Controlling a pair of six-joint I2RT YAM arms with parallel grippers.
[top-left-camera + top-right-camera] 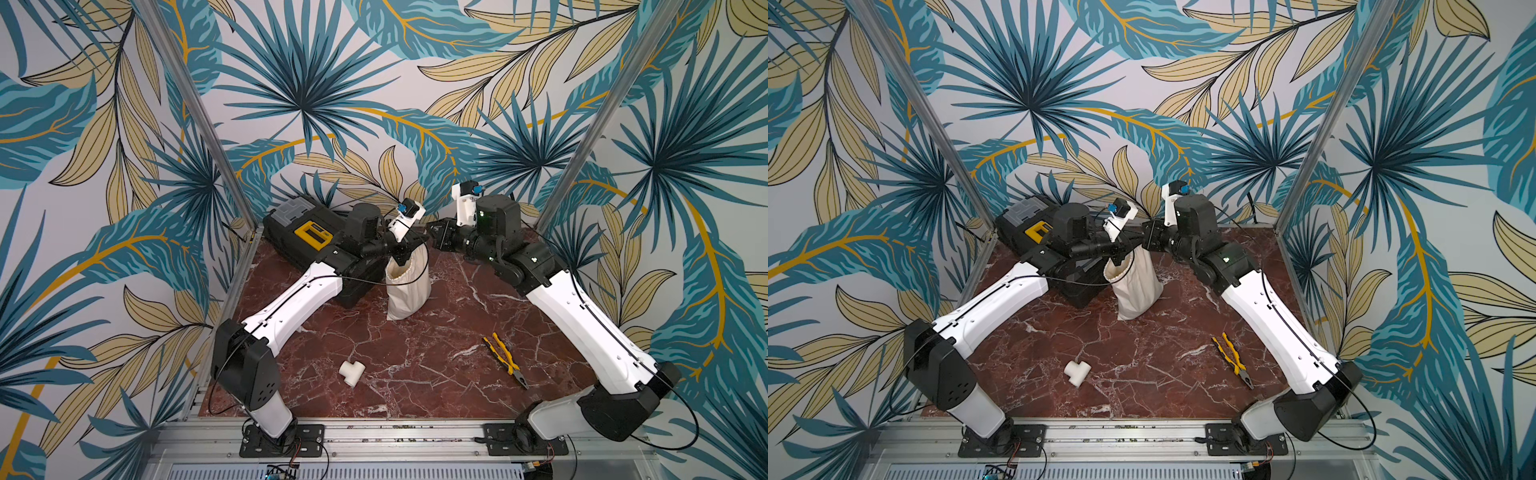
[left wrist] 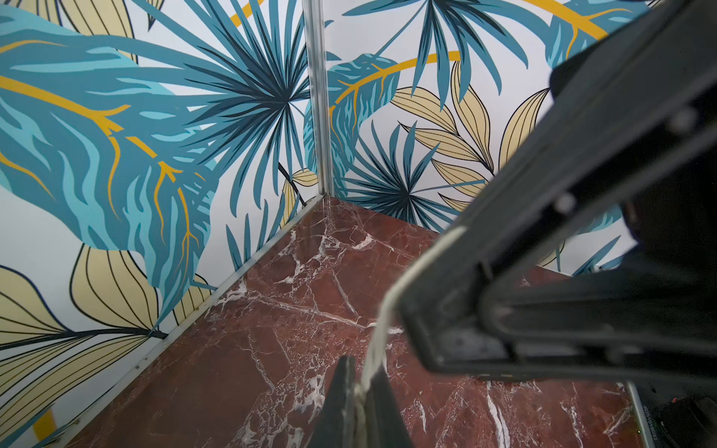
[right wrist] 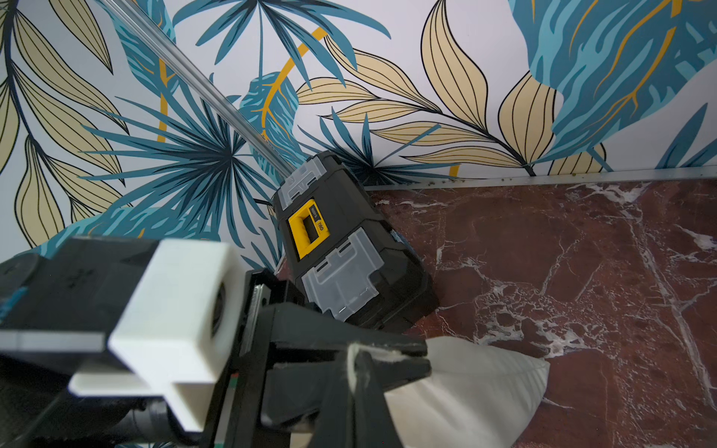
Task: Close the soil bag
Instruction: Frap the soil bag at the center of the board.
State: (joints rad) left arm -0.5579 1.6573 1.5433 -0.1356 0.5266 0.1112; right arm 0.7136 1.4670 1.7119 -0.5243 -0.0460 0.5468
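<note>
In both top views, the bag (image 1: 409, 293) stands mid-desk (image 1: 415, 374) with its mouth open. Left wrist: the left pincer (image 2: 361, 391) clamps the cord (image 2: 378, 333). Right wrist: the right pincer (image 3: 353, 366) clamps it too. We hold the pincers close together over the bag.

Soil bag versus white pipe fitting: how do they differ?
The soil bag is soft cloth, standing with its mouth open; the pipe fitting is rigid, T-shaped plastic lying loose. The bag is larger than the fitting. The bag sits by the toolbox; the fitting lies nearer the front. Both are whitish.
</note>
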